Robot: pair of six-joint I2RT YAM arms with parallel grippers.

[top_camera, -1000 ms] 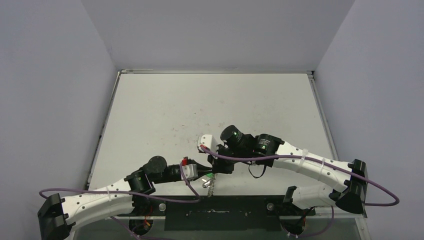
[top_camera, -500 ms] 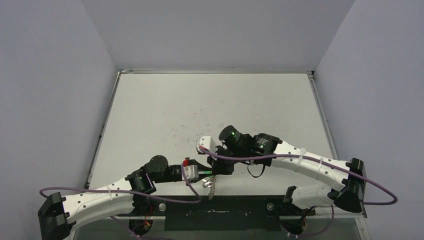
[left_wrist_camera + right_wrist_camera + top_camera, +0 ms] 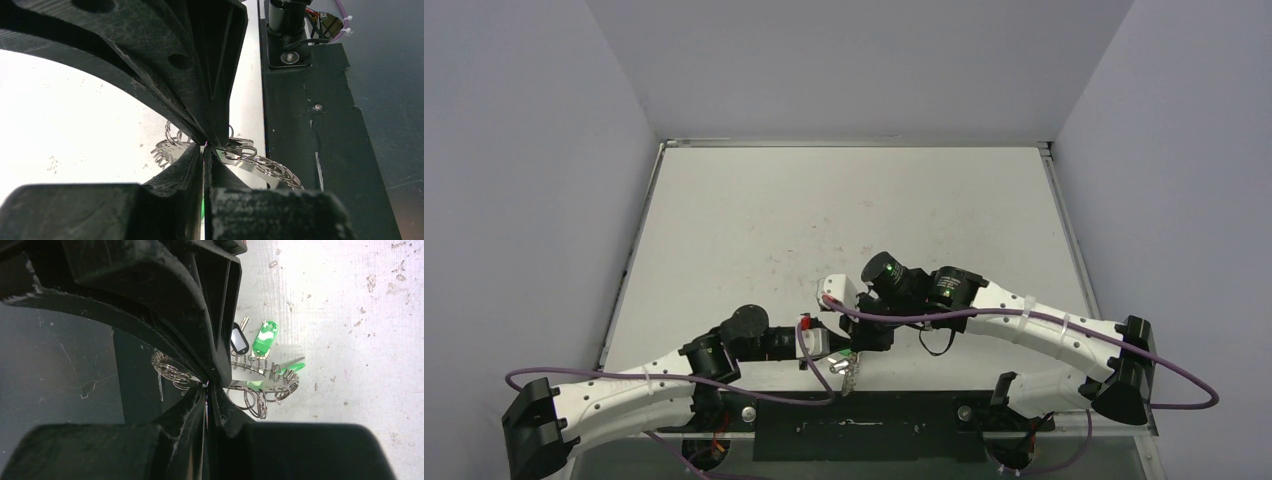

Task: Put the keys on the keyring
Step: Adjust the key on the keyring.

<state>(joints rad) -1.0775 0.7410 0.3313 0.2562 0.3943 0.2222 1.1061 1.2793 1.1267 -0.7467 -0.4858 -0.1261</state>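
Keyring (image 3: 172, 374) is clenched in our left gripper (image 3: 205, 146) and right gripper (image 3: 207, 385); if we pull unevenly it could twist loose

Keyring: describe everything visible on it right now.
The keyring is a thin silvery metal hoop with a looped, coil-like rim, at the near edge of the table. The right gripper is shut on its rim; the left gripper is shut against it. Green-headed key and black-headed key sit at its edge, attachment unclear.
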